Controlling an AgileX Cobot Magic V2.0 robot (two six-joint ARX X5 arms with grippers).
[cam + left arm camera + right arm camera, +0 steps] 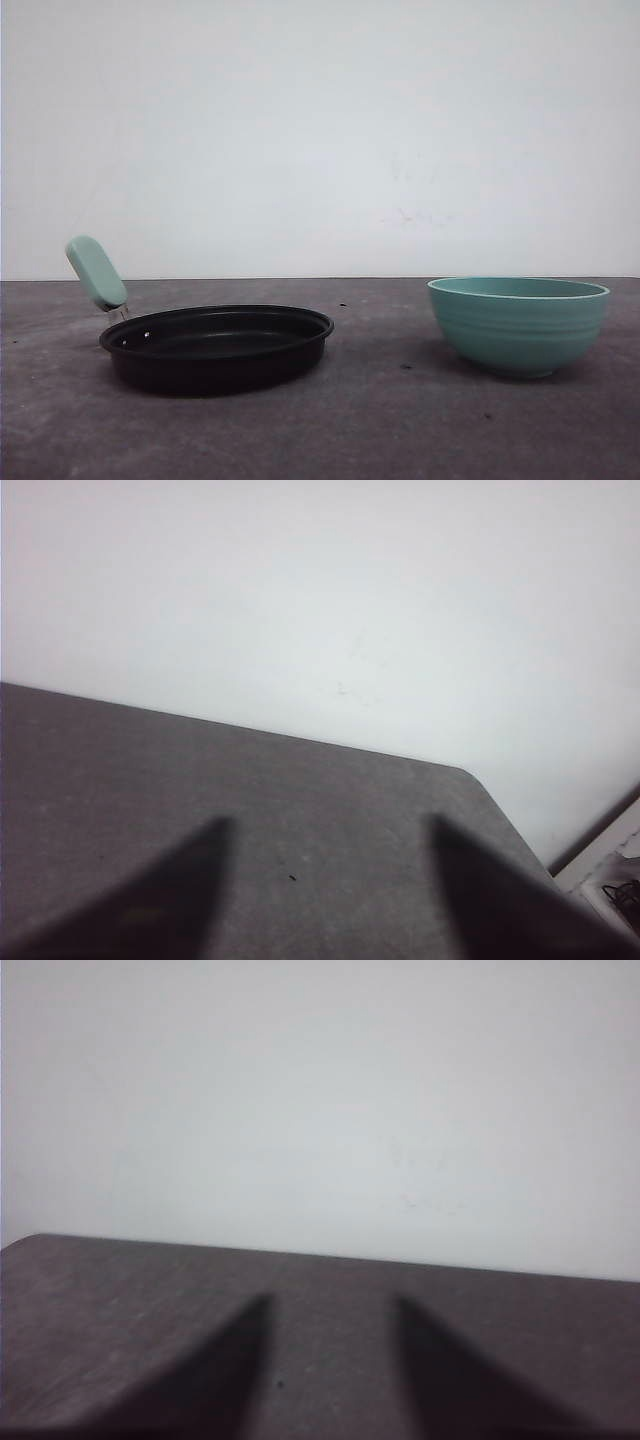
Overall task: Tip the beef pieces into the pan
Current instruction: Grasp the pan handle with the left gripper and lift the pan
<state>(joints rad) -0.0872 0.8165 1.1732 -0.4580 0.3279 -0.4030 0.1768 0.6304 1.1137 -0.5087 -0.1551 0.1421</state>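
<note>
In the front view the black pan (pixel 216 346) rests on the grey table at the left, its mint-green handle (pixel 96 272) pointing up and to the left. The beef pieces are hidden; a teal ribbed bowl (pixel 519 323) stands at the right and its inside cannot be seen from this low angle. My left gripper (pixel 330 825) is open over bare table, with nothing between its dark fingers. My right gripper (pixel 332 1302) is open too, above bare table with nothing held.
The grey table (pixel 380 420) runs back to a plain white wall. In the left wrist view the table's rounded corner (pixel 470 775) and its edge show, with the white wall beyond. A few tiny dark specks lie on the tabletop.
</note>
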